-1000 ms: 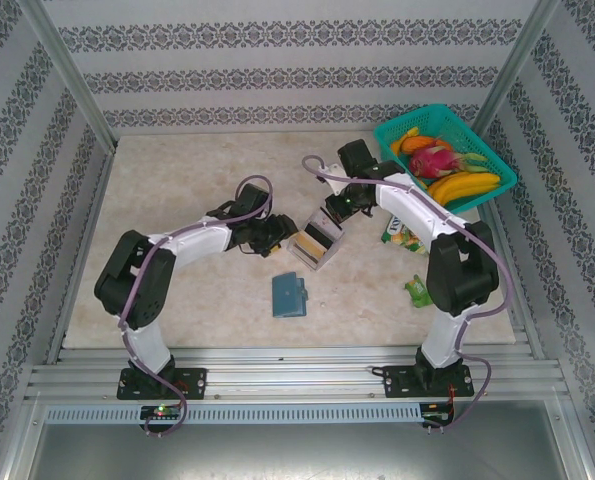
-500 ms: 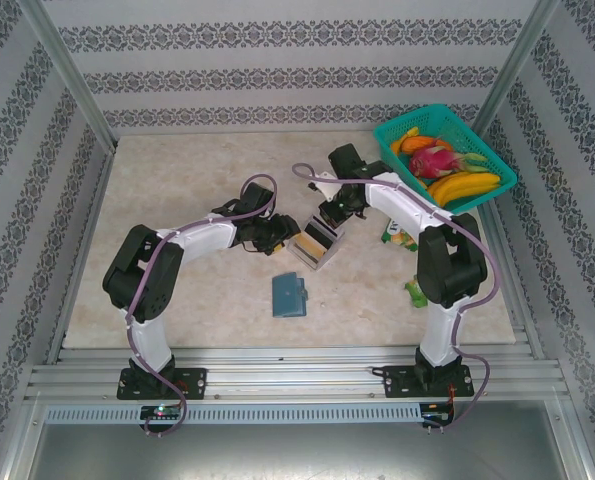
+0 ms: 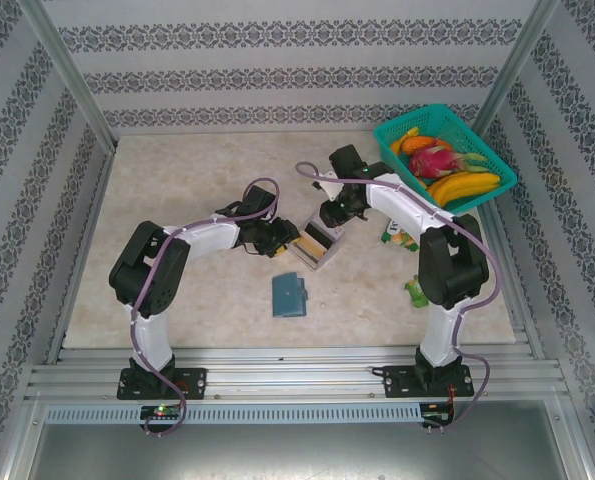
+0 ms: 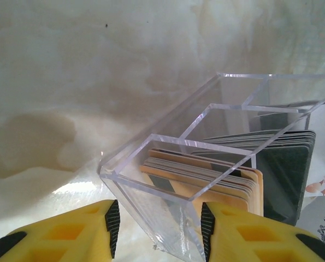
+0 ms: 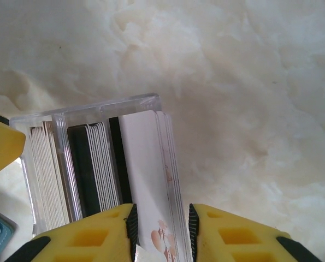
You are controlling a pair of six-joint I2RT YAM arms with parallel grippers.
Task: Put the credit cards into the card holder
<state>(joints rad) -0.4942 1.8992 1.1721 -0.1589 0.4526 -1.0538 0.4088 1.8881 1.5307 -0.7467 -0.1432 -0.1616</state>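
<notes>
The credit cards stand on edge in a clear divided tray at mid-table. My left gripper is open, its jaws straddling the tray's near corner; tan-gold cards and black cards sit just behind that corner. My right gripper is open, its pads on either side of the whitish cards and the tray's end wall; black cards fill the neighbouring slot. The card holder, a teal-blue wallet, lies folded in front of the tray, apart from both grippers.
A teal basket of fruit stands at the back right. A green-yellow snack packet lies right of the tray and a small green item near the right arm. Patterned walls close in the table.
The right gripper has opened from shut, still at the whitish cards. The left gripper's jaws have narrowed around the tray corner as the left arm edged right.
</notes>
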